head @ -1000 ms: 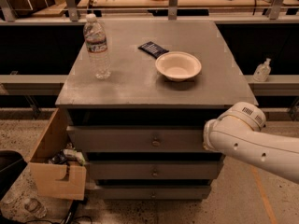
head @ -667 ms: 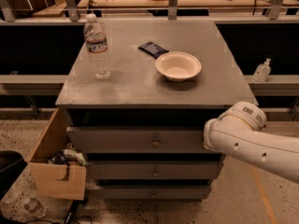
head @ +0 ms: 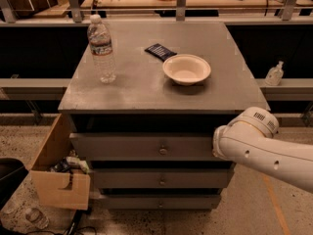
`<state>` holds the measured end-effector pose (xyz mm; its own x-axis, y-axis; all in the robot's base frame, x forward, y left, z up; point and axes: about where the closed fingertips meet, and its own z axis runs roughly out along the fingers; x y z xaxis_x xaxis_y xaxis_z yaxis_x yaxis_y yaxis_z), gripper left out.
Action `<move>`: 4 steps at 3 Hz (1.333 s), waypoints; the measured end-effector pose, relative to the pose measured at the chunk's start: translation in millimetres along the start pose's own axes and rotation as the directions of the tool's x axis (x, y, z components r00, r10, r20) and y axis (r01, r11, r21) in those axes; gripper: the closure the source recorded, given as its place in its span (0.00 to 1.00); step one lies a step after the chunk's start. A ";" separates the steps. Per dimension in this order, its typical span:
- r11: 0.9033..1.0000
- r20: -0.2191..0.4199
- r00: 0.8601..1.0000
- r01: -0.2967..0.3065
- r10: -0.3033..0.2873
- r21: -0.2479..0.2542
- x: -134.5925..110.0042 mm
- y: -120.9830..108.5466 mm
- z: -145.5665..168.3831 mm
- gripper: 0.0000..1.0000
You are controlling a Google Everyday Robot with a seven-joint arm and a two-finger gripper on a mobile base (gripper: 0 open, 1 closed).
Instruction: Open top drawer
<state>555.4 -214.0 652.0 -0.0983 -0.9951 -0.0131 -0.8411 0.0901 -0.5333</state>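
Grey cabinet (head: 146, 89): centre of your view, flat top, three drawer fronts stacked below.
Arm (head: 264, 151): white, comes in from the lower right; its rounded end sits against the right end of the top drawer front.
Top drawer (head: 122, 147): uppermost front, just under the cabinet top with a dark gap above it; you can't tell how far out it stands.
Cardboard box (head: 58, 190): on the floor at the cabinet's left side, notched front, clutter inside.
Lower drawers (head: 195, 178): two narrower fronts under the top drawer, each with a knob.
Bowl (head: 187, 68): pale, upright, right of centre on the top.
Bottle (head: 101, 50): clear plastic, upright, left on the top, well apart from the bowl.
Packet (head: 160, 51): dark, flat, just behind the bowl.
Knob (head: 163, 151): small, round, metal, centre of the top drawer, well left of the arm's end.
Gripper: hidden behind the arm's end by the drawer's right side; you can't tell its state.
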 end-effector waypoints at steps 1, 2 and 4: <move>0.998 -0.037 0.998 0.055 -0.054 0.011 -3.2 19.4 -36.1 1.00; 0.998 -0.042 0.997 0.063 -0.062 0.011 -3.6 22.1 -41.8 1.00; 0.996 -0.048 0.995 0.084 -0.084 -0.005 -4.6 32.1 -59.0 1.00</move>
<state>497.5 -204.1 684.9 -0.0527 -0.9960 0.0726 -0.8490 0.0064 -0.5284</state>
